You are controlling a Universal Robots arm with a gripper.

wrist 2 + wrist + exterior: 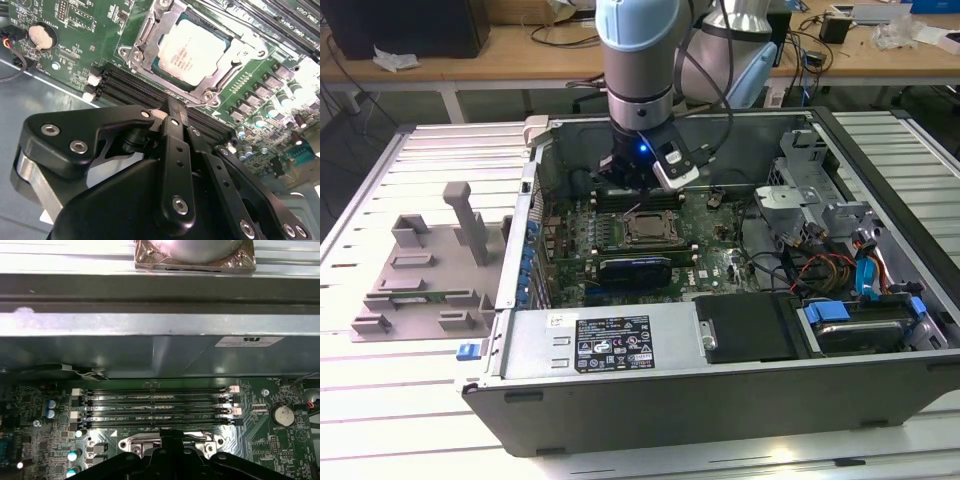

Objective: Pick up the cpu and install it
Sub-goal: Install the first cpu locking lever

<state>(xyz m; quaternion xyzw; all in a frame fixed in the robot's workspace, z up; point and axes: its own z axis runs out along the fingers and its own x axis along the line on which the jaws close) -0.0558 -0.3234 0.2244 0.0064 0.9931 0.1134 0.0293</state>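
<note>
The cpu [195, 50] sits in the socket [150, 30] on the motherboard [720, 235] inside the computer case [720, 380]. The end effector [172, 112], fingers pressed together and holding nothing, hovers just beside the socket. The case lies on a slatted metal worktop [380, 420], near a grey tray [420, 280].

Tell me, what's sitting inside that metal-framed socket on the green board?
The cpu, a flat silvery square, lies inside the socket. The frame hides its edges, and whatever lies beneath the chip is covered. The gripper hangs beside it.

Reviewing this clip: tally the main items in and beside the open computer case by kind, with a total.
Silvery-grey square cpu, lying in the socket: 1
Dark metal-framed socket: 1
Open grey metal computer case: 1
Grey plastic tray with upright blocks, beside the case: 1
Round silver coin cell battery: 1
Black gripper: 1
Total: 6
</note>
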